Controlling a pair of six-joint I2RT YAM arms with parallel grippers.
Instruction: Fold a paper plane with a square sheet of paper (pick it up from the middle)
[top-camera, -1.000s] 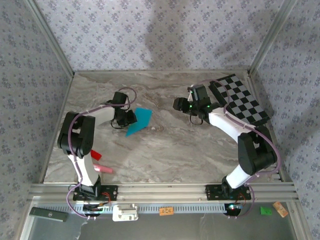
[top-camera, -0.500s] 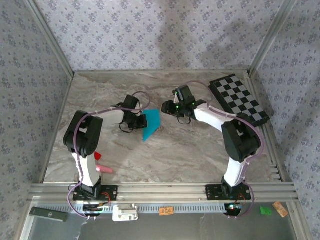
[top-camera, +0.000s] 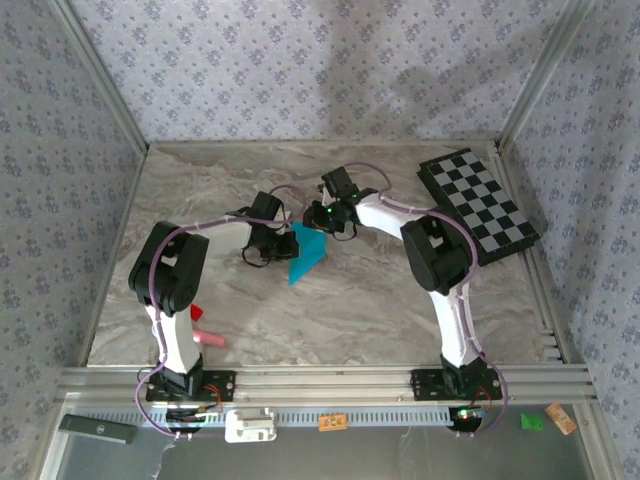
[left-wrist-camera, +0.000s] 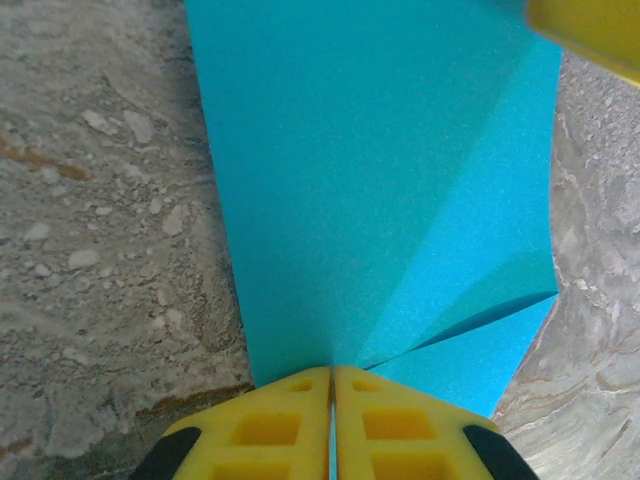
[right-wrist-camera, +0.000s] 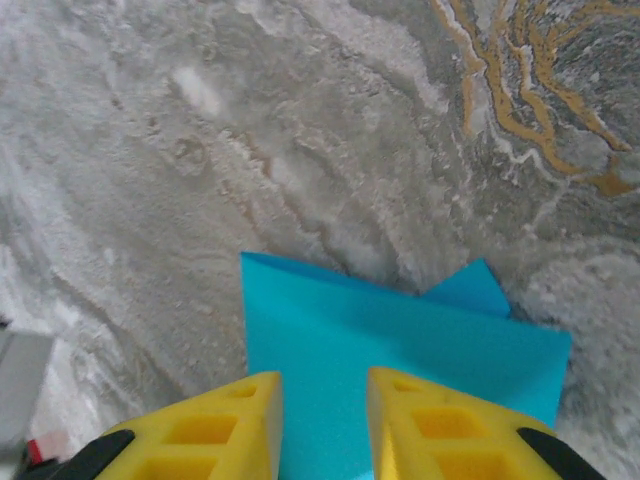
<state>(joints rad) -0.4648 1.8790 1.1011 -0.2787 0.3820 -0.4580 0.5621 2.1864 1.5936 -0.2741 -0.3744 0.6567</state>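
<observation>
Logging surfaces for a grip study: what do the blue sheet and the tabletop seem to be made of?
The blue sheet: thin matte paper, judging by its crisp creases and overlapping flaps. The tabletop: marble or a marble-print laminate, grey with brownish veins; the look alone leaves that open.

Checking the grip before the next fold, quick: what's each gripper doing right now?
Left gripper: closed, pinching the blue paper.
Right gripper: partly open, fingers straddling the paper's edge.
</observation>
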